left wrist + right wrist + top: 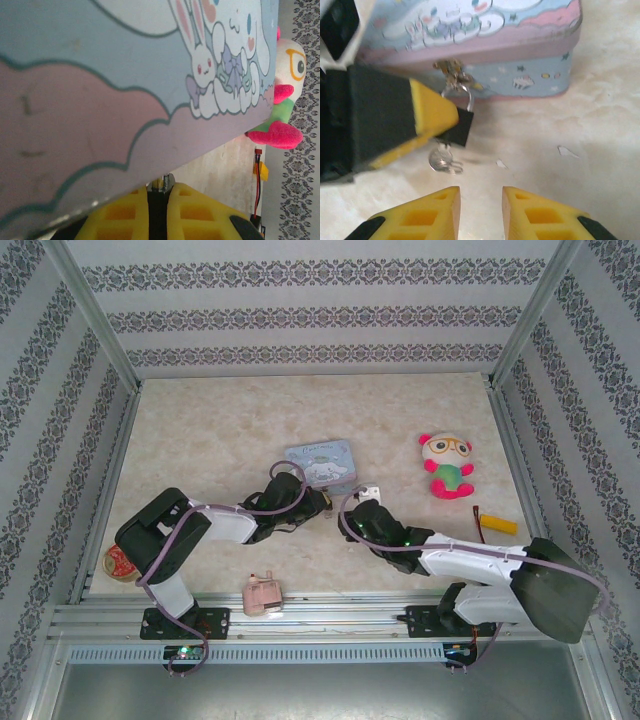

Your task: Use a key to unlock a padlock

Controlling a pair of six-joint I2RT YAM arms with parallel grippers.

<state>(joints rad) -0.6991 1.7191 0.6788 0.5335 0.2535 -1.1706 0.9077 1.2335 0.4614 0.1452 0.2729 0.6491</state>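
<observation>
Two claws meet at the blue tin [520, 75]: the left claw [159, 195] is clamped on the padlock [462, 127], whose shackle runs up to the tin's latch. The key [441, 161] sits just below that grip. The right claw [481, 200], just short of the key, stands apart and empty. Closing off-centre could knock the thin key aside or twist it, and a tug from the left claw could drag the tin.
</observation>
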